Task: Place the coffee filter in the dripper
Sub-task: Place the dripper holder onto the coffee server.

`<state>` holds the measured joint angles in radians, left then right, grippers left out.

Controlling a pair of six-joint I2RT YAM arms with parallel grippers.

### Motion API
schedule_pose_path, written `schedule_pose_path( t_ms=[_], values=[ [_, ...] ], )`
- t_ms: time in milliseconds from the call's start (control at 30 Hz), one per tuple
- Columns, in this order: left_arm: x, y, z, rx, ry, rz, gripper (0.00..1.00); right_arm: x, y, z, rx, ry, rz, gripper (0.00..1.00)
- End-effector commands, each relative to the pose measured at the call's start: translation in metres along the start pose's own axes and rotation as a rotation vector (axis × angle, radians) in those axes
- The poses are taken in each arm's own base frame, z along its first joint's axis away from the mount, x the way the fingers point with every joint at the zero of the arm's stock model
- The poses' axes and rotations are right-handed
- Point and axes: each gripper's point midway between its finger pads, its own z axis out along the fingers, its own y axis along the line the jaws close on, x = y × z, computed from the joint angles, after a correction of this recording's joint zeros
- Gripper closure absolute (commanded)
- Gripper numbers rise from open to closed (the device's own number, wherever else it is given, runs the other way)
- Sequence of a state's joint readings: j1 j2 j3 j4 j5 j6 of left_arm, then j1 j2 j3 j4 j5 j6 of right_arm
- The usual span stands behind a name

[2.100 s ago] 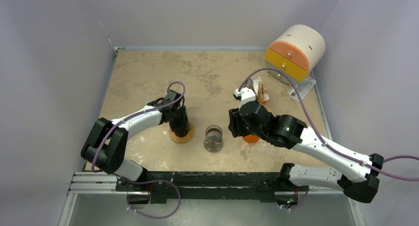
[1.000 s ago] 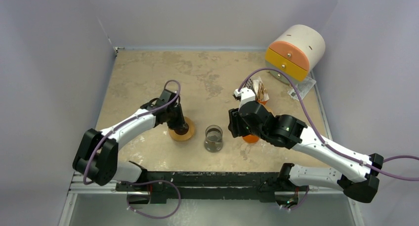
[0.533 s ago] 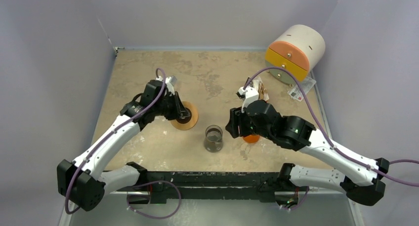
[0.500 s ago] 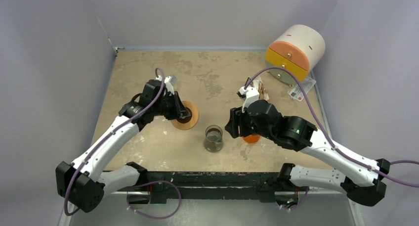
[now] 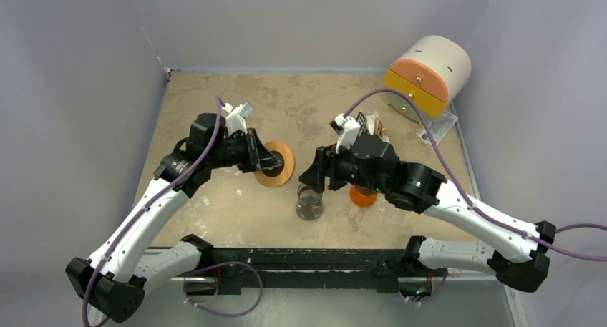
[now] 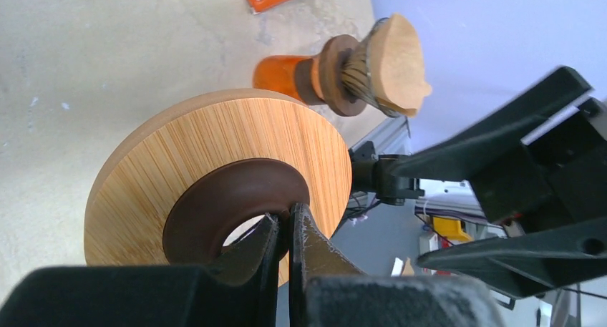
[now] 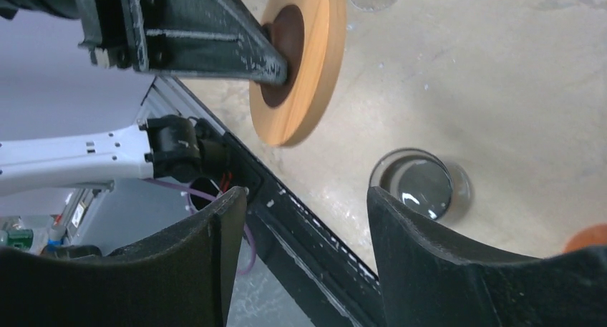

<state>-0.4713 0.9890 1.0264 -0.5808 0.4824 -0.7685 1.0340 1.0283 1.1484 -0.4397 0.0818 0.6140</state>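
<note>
Left tool (image 5: 267, 162) pinched narrow on dark brown centre ring (image 6: 215, 191) of round bamboo disc (image 5: 288, 159). Disc tilted on edge, off counter (image 5: 215, 98), up-left of clear glass cup (image 5: 309, 200). Right tool (image 5: 316, 178) wide, empty, above cup. Tan paper filter (image 6: 397, 55) in wire cone atop orange stand (image 5: 363, 196), right of cup.

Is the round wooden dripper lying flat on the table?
No, the left pincer holds the wooden dripper tipped up on its edge, off the table.
</note>
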Motion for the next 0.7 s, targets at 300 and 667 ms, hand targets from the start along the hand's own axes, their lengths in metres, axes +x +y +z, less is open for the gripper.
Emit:
schedule_pose_path(
  t_ms=[300, 667],
  values=[
    [-0.017, -0.066, -0.031, 0.267, -0.079, 0.061, 1.0, -0.045, 0.044, 0.024, -0.127, -0.117, 0.081, 0.33],
    [-0.015, -0.072, -0.039, 0.296, -0.1, 0.076, 1.0, -0.057, 0.052, 0.027, -0.157, -0.166, 0.152, 0.45]
  ],
)
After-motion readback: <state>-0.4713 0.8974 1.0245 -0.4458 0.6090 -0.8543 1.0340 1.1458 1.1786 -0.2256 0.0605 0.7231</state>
